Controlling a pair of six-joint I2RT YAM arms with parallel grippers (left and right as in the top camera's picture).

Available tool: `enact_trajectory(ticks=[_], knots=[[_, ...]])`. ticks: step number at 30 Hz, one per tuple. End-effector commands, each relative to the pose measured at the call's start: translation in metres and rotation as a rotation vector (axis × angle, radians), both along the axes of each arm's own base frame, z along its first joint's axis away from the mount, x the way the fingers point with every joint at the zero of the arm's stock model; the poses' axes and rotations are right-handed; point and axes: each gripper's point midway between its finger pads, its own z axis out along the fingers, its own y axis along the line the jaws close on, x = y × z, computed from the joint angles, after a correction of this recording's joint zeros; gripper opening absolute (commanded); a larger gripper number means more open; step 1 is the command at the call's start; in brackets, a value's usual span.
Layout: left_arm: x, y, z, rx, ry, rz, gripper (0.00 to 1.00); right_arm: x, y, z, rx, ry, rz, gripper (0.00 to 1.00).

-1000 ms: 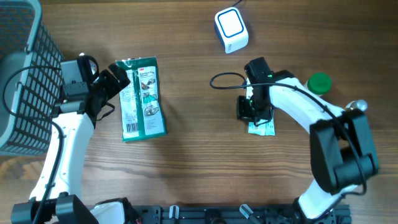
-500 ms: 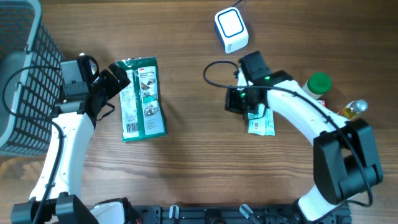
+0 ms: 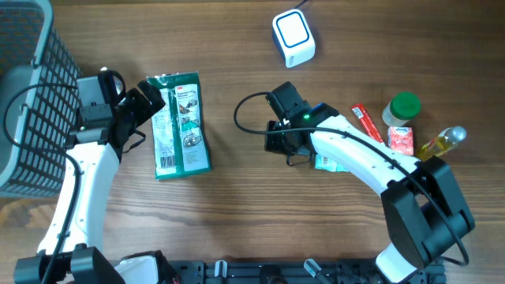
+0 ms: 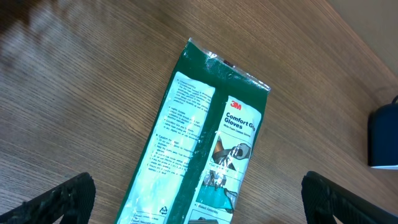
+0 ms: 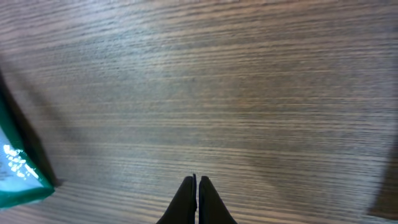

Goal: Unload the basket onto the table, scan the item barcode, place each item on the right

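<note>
Overhead: glove packet (image 3: 180, 126), long axis twelve-to-six, just at three o'clock of wide-spread left gripper (image 3: 150, 101); right gripper (image 3: 276, 140), pressed together, well apart at three.

Open lanes: bare table (image 3: 237, 205) along the front edge, and a strip between glove packet (image 3: 180, 125) and right arm (image 3: 347, 154).
Obstructions: wire basket (image 3: 31, 102) far left; scanner (image 3: 293, 38) rear centre; green-capped bottle (image 3: 405, 106) and oil bottle (image 3: 443, 140) clustered far right.
</note>
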Motion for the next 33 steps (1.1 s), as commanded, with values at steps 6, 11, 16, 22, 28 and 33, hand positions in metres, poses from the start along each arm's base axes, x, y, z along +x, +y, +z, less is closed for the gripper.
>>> enact_trajectory(ticks=[6, 11, 16, 22, 28, 33], knots=[[0.000, 0.004, -0.003, 0.010, 0.007, 0.007, 1.00, 0.003, -0.016, -0.003, -0.061, -0.022, -0.118, 0.04], [0.000, 0.004, -0.003, 0.010, 0.007, 0.007, 1.00, -0.008, -0.053, -0.026, -0.207, -0.027, -0.220, 0.04], [0.000, 0.004, -0.003, 0.010, 0.007, 0.007, 1.00, -0.013, -0.078, -0.035, -0.309, -0.039, -0.241, 0.04], [0.000, 0.004, -0.003, 0.010, 0.007, 0.007, 1.00, -0.010, -0.084, -0.034, -0.323, -0.049, -0.256, 0.04], [0.000, 0.004, -0.003, 0.010, 0.007, 0.007, 1.00, -0.008, -0.103, -0.031, -0.421, -0.090, -0.273, 0.05], [0.000, 0.004, -0.003, 0.010, 0.007, 0.007, 1.00, -0.009, -0.121, -0.027, -0.520, -0.117, -0.280, 0.05]])
